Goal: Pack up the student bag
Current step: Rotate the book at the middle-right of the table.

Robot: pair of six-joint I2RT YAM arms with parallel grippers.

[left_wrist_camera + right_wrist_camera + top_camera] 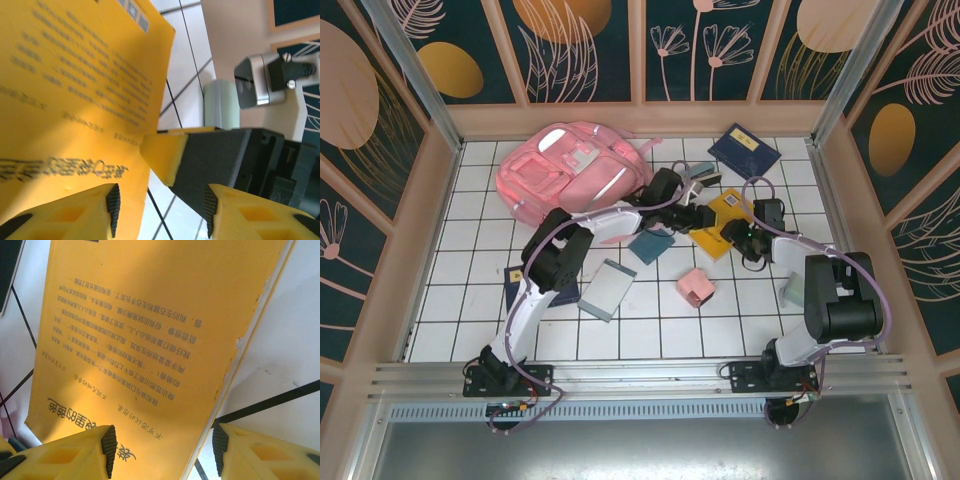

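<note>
The yellow book (150, 340) runs off frame in both wrist views, its print, seemingly Chinese, upside down and too soft to read. Left gripper (161, 207) and right gripper (163, 447) both stand jaws apart, the book's edge between their fingers (75, 457). The student bag (570, 170), pink with white patch and pale strips, lies far left on the counter (470, 300).

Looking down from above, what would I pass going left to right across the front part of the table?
Dark blue book → grey notebook → small pink box → pale greenish block.
</note>
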